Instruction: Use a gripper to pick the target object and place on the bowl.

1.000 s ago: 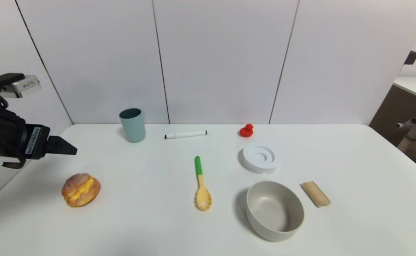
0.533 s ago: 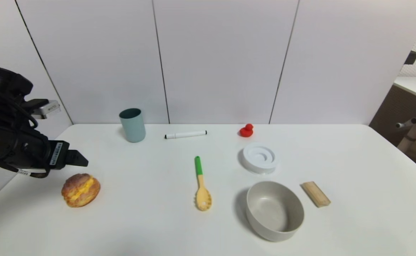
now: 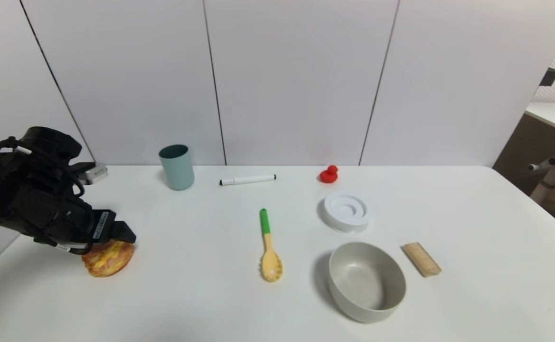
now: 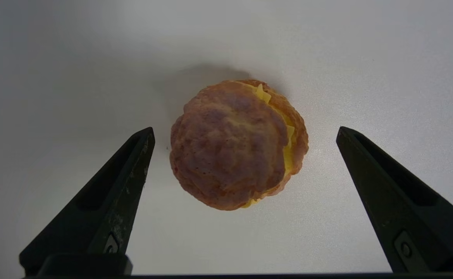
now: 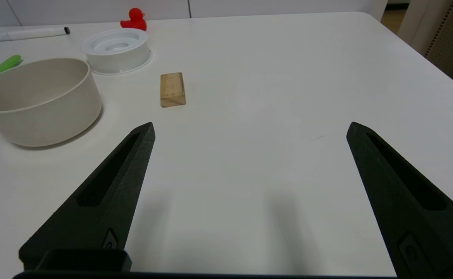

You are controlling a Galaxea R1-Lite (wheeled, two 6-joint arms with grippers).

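Left gripper (image 4: 245,131) spread wide, directly over the bun (image 4: 238,144), which sits between the fingers, untouched, on the table (image 3: 472,294) near its front-left corner. Bun's split faces one finger. Head view hides the gap; left wrist view shows it. Bowl (image 3: 366,281) well off toward front-right. Right gripper (image 5: 249,128) parked there, open.

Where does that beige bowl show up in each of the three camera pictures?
Head view: the bowl sits near the front, right of centre, beside the wooden block.
Left wrist view: not in it; only the bun shows, between the open left gripper fingers.
Right wrist view: the bowl is at the left edge.
Shared landmark: the wooden block.
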